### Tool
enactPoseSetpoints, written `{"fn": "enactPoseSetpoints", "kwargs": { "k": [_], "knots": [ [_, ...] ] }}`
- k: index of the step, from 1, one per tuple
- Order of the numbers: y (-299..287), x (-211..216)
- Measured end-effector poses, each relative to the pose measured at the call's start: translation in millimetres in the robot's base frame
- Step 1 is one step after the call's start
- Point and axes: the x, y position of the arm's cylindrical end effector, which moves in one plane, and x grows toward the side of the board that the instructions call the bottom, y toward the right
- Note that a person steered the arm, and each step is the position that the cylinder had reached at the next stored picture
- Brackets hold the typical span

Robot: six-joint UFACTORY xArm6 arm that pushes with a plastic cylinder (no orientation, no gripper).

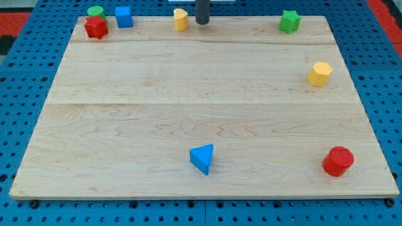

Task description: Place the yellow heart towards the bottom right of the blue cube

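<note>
The yellow heart [181, 19] stands at the board's top edge, a little left of the middle. The blue cube [124, 16] sits further to the view's left along the same edge, about ninety pixels from the heart. My tip [202, 22] is down at the top edge just to the right of the yellow heart, very close to it with a small gap showing.
A red block [96, 27] and a green round block [95, 11] sit at the top left corner beside the blue cube. A green star [289, 21] is at the top right, a yellow hexagon [320, 73] at the right, a blue triangle [202, 158] bottom middle, a red cylinder [338, 161] bottom right.
</note>
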Motion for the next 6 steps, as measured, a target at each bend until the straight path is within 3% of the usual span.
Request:
{"fn": "enactPoseSetpoints", "kwargs": {
  "k": [3, 6],
  "knots": [
    [-90.5, -0.6],
    [-97.3, 10.4]
  ]
}}
